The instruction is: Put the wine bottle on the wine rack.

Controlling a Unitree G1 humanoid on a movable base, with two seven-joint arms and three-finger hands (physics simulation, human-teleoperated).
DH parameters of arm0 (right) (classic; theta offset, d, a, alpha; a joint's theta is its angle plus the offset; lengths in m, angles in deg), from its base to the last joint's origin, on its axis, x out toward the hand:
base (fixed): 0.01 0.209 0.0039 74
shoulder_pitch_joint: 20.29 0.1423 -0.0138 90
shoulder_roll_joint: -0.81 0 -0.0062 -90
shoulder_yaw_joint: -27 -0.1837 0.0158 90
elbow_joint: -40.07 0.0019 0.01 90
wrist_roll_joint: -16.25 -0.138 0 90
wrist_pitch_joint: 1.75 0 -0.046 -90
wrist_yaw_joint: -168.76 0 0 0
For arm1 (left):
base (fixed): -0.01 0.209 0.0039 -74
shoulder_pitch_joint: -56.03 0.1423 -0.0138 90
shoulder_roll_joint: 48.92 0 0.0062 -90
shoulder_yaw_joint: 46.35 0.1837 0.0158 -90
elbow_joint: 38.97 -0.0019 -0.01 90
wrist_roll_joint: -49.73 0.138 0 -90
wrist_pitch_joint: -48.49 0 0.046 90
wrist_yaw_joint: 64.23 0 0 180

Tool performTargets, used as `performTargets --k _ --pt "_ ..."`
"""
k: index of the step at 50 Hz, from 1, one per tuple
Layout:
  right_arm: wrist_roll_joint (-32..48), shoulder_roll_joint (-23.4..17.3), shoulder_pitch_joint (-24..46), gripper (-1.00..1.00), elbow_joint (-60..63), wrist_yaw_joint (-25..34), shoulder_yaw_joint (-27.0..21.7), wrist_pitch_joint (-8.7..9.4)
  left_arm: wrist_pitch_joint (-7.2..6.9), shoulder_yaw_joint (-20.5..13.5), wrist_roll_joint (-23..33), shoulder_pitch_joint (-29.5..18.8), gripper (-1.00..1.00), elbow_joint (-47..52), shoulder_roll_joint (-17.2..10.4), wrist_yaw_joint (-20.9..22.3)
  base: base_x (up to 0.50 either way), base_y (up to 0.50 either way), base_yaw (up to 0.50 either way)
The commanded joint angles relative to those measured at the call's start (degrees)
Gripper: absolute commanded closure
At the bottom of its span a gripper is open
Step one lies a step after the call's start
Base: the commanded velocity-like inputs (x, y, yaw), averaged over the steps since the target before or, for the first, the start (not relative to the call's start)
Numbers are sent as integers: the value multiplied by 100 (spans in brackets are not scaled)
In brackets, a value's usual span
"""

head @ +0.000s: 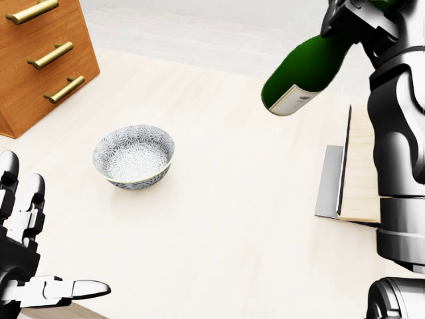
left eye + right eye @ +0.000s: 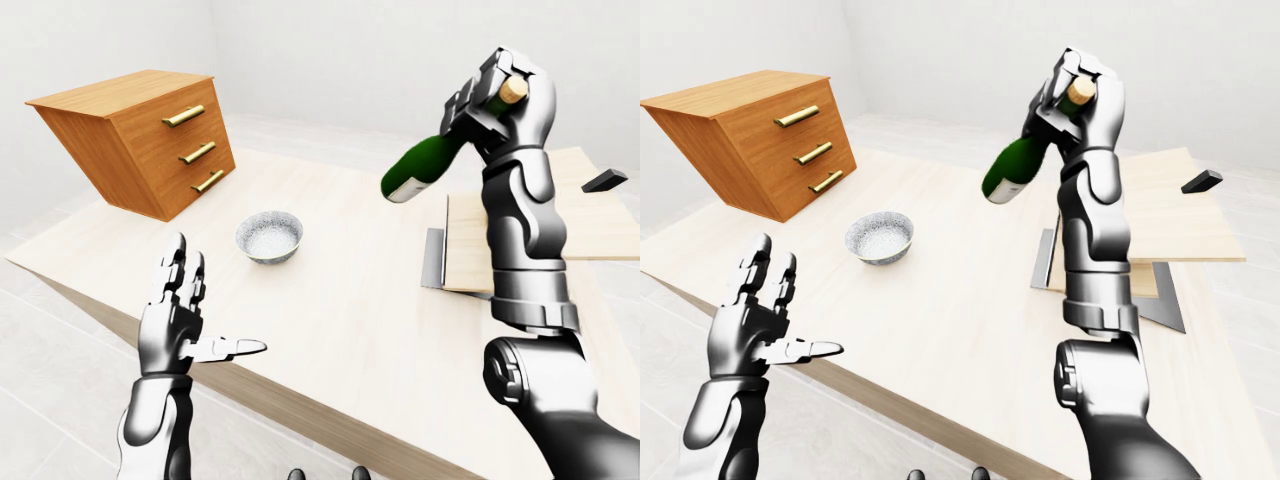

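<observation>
Up above the table (image 2: 330,300), the right hand (image 2: 1080,95) is gripping the wine bottle (image 2: 425,165) by its corked neck, the green body slanting down-left from the fingers. Low beside the table's edge, the left hand (image 2: 180,320) is hovering, fingers spread.

1. The wine bottle (image 2: 425,166) is showing glossy dark green glass, a matt pale label and a tan cork-like stopper.
2. The right hand (image 2: 1076,97) and left hand (image 2: 178,318) are gleaming as polished silver metal with black joints.
3. The table (image 1: 219,219) is looking like pale, matt wood.
4. The drawer chest (image 2: 150,140) is showing smooth orange-brown wood with shiny brass handles.
5. The bowl (image 1: 133,157) is appearing glazed and finely patterned.
6. The wine rack (image 2: 1140,225) is showing light wood on grey metal.
</observation>
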Motion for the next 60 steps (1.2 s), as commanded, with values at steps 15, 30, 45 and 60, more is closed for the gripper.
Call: performTargets --k 15,30,45,60 --pt "-1582 -1406 383 100 88 -8 -752 0 0 -34 3 -67 -100 101 -11 -69 0 0 0" --pt "-3183 -2005 113 100 144 -334 -1180 0 0 -62 11 -96 -100 38 -33 -80 0 0 0" --pt "-4814 -2602 -494 100 235 -983 -1562 0 0 -3 49 -111 -100 38 -35 -123 0 0 0" --pt "-5708 -3163 -924 100 149 -1254 -1578 0 0 60 65 -117 -100 178 -24 -174 0 0 0"
